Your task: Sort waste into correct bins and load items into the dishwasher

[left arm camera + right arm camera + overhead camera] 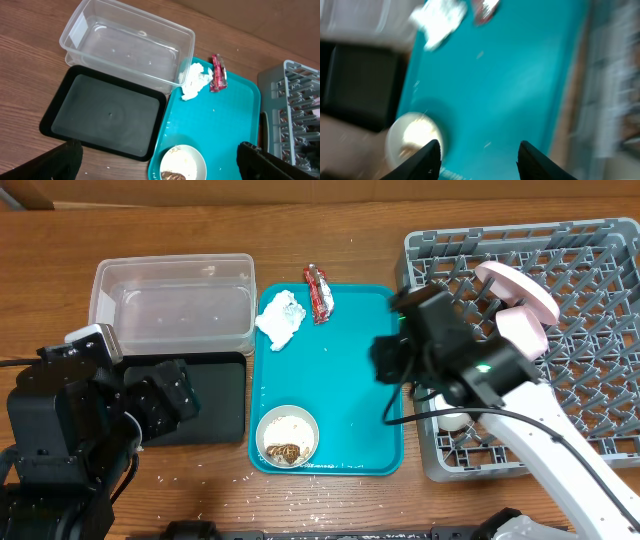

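Observation:
A crumpled white napkin (281, 318) and a red-and-silver wrapper (318, 292) lie at the far end of the teal tray (350, 370). A white bowl (287, 437) with rice and brown bits sits at its near left corner. The clear tub (170, 305) and black tray (205, 402) stand left of it. The grey rack (580, 270) at the right holds an upright pale plate (520, 288), a pink bowl (522, 330) and a white cup (452, 420). My left gripper (159, 160) is open and empty above the black tray. My right gripper (481, 157) is open and empty over the teal tray (510, 85), right of the bowl (415, 137).
White crumbs are scattered on the wooden table in front of the teal tray (290, 498). The right arm (560, 450) crosses the rack's near left corner. The right wrist view is motion-blurred; the napkin (440, 20) and wrapper (485, 10) show at its top.

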`<control>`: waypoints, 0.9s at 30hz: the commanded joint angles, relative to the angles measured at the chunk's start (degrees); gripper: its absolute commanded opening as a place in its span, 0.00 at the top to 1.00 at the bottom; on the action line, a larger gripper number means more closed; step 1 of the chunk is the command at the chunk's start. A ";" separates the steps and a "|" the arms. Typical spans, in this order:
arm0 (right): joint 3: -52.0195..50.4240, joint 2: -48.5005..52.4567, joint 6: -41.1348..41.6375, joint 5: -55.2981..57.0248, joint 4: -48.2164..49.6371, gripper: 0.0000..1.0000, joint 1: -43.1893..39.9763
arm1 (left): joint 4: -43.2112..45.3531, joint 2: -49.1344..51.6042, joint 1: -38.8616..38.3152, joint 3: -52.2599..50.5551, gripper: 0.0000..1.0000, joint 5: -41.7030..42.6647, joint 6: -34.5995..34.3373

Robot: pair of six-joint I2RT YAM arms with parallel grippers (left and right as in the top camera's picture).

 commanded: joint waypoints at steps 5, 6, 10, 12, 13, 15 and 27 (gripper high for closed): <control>-0.57 9.44 4.37 -9.18 0.48 0.49 10.36 | 0.04 0.09 -0.26 -0.02 0.00 -1.11 1.53; -0.57 10.25 4.37 -8.92 0.72 0.50 11.26 | 0.04 0.09 -0.26 -0.02 0.00 -1.11 1.53; -0.57 11.41 6.58 -5.95 1.66 0.52 12.72 | 0.04 0.09 -0.26 -0.02 0.00 -1.11 1.53; -0.55 11.39 6.58 -5.27 2.75 0.52 12.72 | 0.04 0.09 -0.26 -0.02 0.00 -1.11 1.53; -0.57 11.41 6.99 -5.16 3.43 0.52 12.70 | 0.04 0.09 -0.26 -0.02 0.00 -1.11 1.53; -0.57 11.41 6.93 -3.87 5.27 0.51 12.70 | 0.04 0.09 -0.26 -0.02 0.00 -1.11 1.53; -0.57 11.45 7.19 5.79 6.45 0.50 7.74 | 0.04 0.09 -0.26 -0.02 0.00 -1.11 1.53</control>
